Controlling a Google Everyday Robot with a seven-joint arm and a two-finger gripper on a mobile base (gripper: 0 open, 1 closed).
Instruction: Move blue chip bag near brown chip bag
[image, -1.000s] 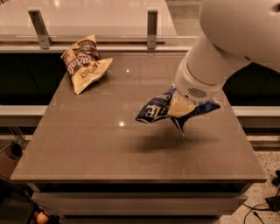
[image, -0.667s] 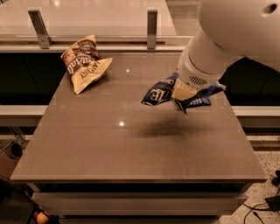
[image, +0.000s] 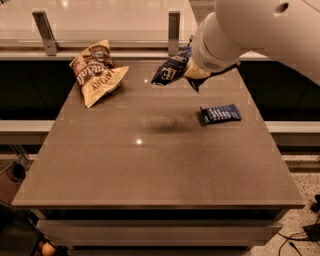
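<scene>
The blue chip bag (image: 170, 70) hangs in the air above the far middle of the table, held by my gripper (image: 194, 72), which is shut on its middle. White lettering shows on the bag's dark-blue face. The brown chip bag (image: 97, 72) lies on the table at the far left, well to the left of the blue bag. The bag's shadow falls on the table below it. My white arm (image: 250, 30) comes in from the upper right and hides most of the gripper.
A small dark-blue rectangular snack packet (image: 220, 114) lies on the brown table (image: 150, 170) at the right, below the arm. A glass rail with two metal posts (image: 173, 27) runs along the far edge.
My gripper has lifted the blue chip bag higher and carried it toward the far side. The small blue packet, earlier hidden behind the bag and arm, now shows on the table.
</scene>
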